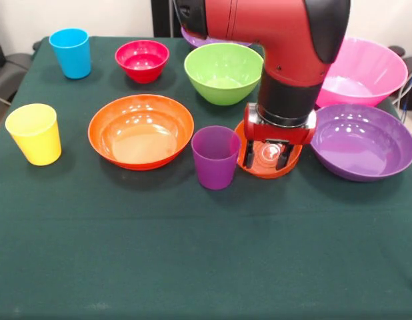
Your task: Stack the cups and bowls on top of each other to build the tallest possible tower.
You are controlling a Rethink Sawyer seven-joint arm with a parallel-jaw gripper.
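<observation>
My gripper [266, 157] hangs straight down over the small orange bowl [267, 173], with its open fingers [248, 155] reaching inside the rim. The purple cup [215, 157] stands just left of that bowl. The wide orange bowl [141, 131] is further left, and the yellow cup [34, 133] is at the far left. The blue cup [70, 53], small red bowl [142, 60] and lime green bowl [223, 72] stand along the back. The big pink bowl [373, 70] and a purple bowl [363, 141] are at the right. A second purple bowl [193, 39] is mostly hidden behind the arm. Each thing stands apart; nothing is stacked.
All sits on a dark green tablecloth [206, 253], whose front half holds nothing. The red and black arm [279, 47] comes down at the back centre, over the gap between the green and pink bowls. Black chairs and cables show at both back corners.
</observation>
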